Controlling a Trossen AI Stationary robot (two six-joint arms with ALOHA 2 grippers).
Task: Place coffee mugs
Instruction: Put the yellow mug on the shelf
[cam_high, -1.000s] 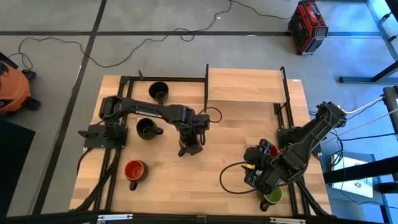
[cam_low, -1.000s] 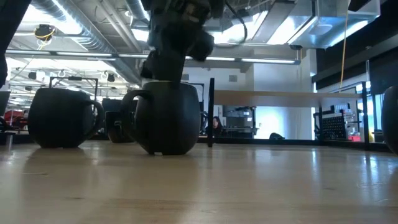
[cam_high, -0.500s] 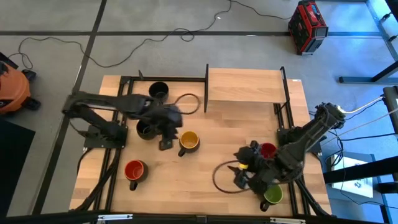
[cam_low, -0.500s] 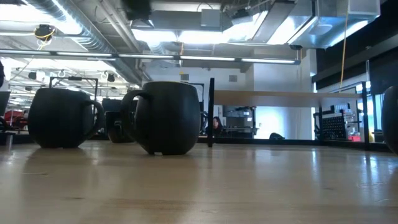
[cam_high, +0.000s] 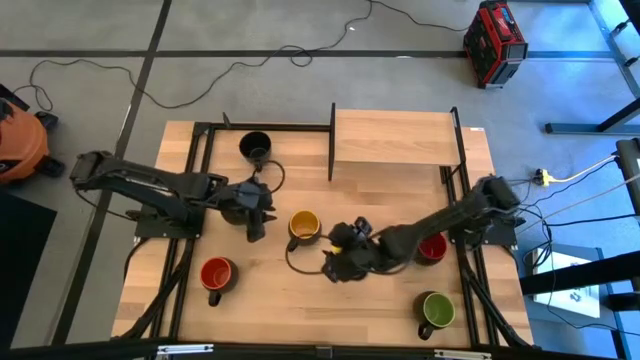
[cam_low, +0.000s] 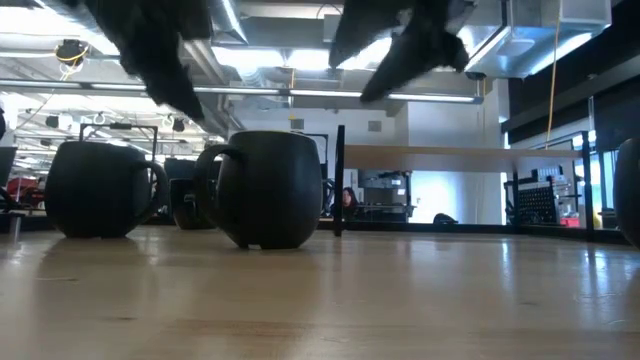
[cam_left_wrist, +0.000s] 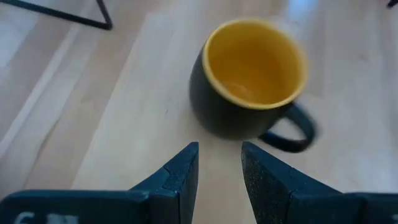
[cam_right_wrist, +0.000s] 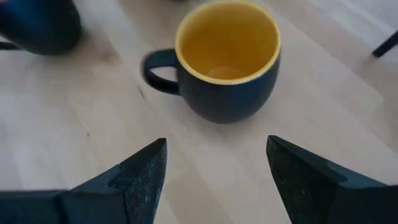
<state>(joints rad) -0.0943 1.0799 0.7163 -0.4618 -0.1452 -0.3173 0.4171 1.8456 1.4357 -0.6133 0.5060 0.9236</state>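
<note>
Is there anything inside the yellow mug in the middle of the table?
The yellow mug stands upright and looks empty: both wrist views show its bare yellow floor and walls. Only the near inner wall, below the rim, is hidden from view.

Bright even overhead light, soft shadows, ceiling glare (low view), arms motion-blurred, wrist views slightly soft

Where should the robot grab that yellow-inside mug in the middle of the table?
Probably across the rim wall of the yellow mug, from above: it stands upright with its mouth open. The right gripper, fingers spread wide, sits nearest. The handle looks too small a loop.
</note>
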